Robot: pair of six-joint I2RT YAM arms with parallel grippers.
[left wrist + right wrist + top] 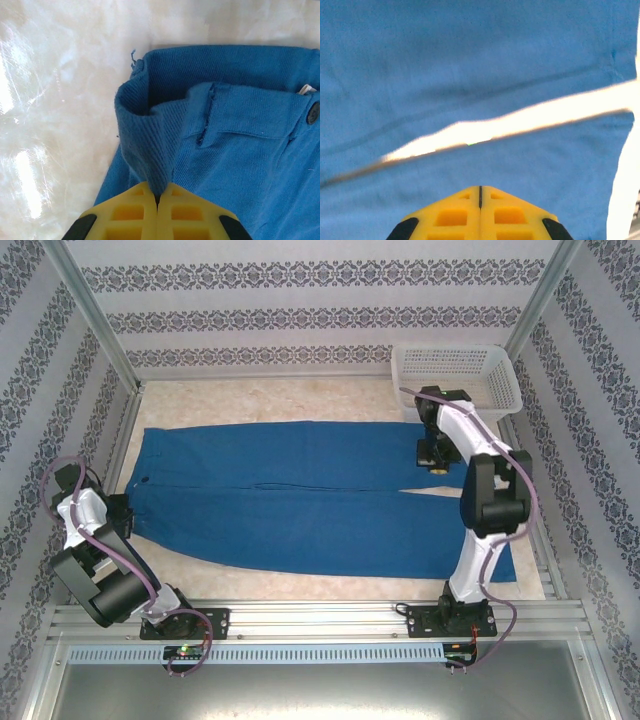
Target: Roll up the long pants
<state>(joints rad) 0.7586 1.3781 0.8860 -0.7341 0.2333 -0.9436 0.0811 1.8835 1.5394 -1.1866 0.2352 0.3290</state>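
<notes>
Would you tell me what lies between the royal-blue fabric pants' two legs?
A strip of bare pale tabletop parts the blue pants, seen in the right wrist view.

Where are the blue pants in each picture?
Top external: the long pants lie flat across the middle of the table, waist to the left.
Left wrist: the long pants show their waist end at centre and right, with a fold pinched by the left gripper at the bottom.
Right wrist: the long pants run across as two legs.
Shared landmark: the pale table beside the blue cloth.

Floral-striped walls [320,300], aluminium frame posts [93,315], pale marbled tabletop [300,400].
</notes>
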